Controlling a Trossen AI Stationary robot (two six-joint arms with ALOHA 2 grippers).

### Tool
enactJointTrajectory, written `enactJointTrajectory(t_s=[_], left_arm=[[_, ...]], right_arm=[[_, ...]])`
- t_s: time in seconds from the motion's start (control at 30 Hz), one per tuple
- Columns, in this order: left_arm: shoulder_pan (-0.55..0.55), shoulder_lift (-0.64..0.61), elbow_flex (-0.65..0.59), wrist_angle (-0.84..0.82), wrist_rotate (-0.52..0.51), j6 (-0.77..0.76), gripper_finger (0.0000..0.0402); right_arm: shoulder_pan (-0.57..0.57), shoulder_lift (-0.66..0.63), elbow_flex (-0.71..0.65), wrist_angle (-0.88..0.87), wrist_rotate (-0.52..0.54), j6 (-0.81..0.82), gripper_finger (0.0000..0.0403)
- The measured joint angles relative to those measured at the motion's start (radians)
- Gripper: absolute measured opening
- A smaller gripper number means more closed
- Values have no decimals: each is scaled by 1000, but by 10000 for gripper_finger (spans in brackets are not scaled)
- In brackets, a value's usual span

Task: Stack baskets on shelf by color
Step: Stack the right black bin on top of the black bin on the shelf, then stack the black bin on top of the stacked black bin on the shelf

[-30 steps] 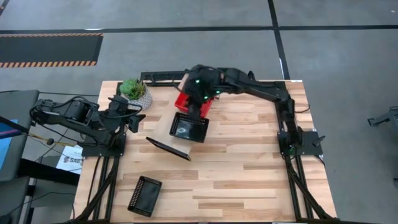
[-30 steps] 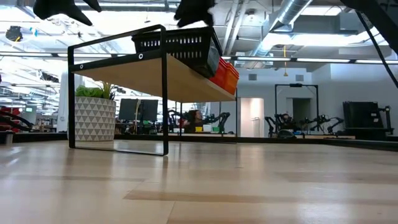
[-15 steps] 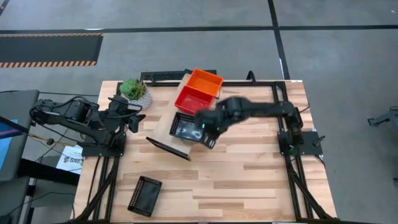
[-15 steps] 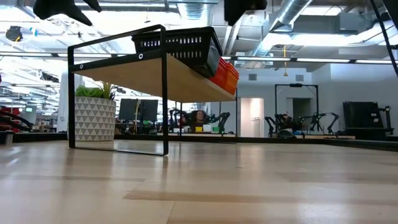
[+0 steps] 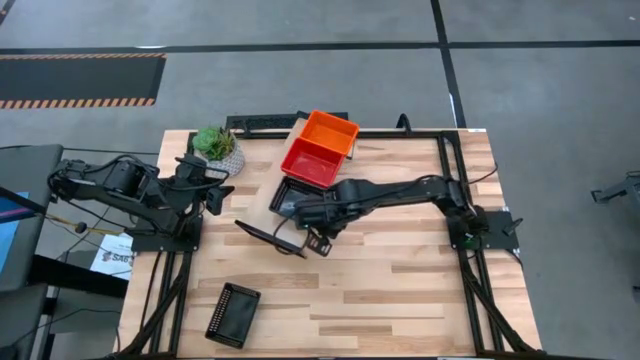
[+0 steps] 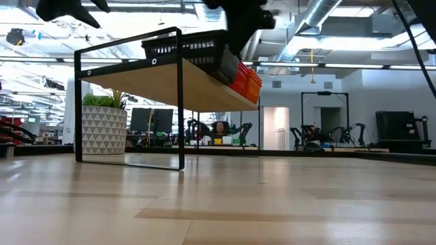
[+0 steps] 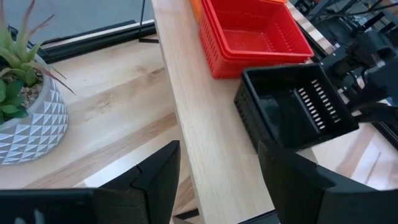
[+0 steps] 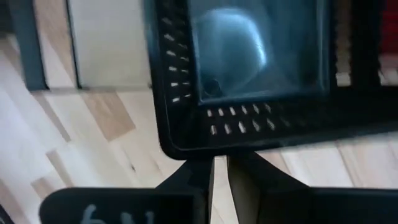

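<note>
A lone black basket lies on the counter near its front edge. Further back, the right gripper has its fingers closed on the rim of the black basket on the shelf. Behind it sit the red basket and orange basket. The left gripper is spread beside the plant.

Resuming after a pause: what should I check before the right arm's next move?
1. Colours apart on shelf, orange basket, red basket, black basket: ok.
2. Black basket squared with red basket: not ok, askew.
3. Right gripper clear of its rim: not ok, closed on it.
4. Left gripper parked open by plant: ok.
5. All black ones shelved: not ok, loose basket lies on table.
</note>
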Motion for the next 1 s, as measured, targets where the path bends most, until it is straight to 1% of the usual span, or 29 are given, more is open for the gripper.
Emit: enactJointTrajectory(t_s=[0.23, 0.4, 0.5, 0.57, 0.67, 0.77, 0.87, 1.0], left_arm=[[0, 0, 0, -3, 8, 12, 204], [0, 0, 0, -11, 20, 13, 204], [0, 0, 0, -16, 31, 12, 204], [0, 0, 0, -31, 81, 5, 204], [-1, 1, 0, -81, 231, -27, 204], [-27, 19, -8, -123, 365, -109, 204], [-87, 32, -49, -111, 452, -200, 204], [-192, 84, -119, -46, 515, -351, 204]], right_arm=[[-36, 0, 0, 130, -11, -44, 63], [-57, 0, 0, 144, -16, -53, 63], [-62, 0, 0, 145, -41, -57, 63], [-56, -5, 0, 135, -45, -56, 63], [-37, -33, 3, 110, -56, -55, 63], [-14, -71, 10, 62, -60, -38, 63], [9, -120, 9, 42, -58, -5, 63], [30, -182, 10, 21, -17, 20, 63]])
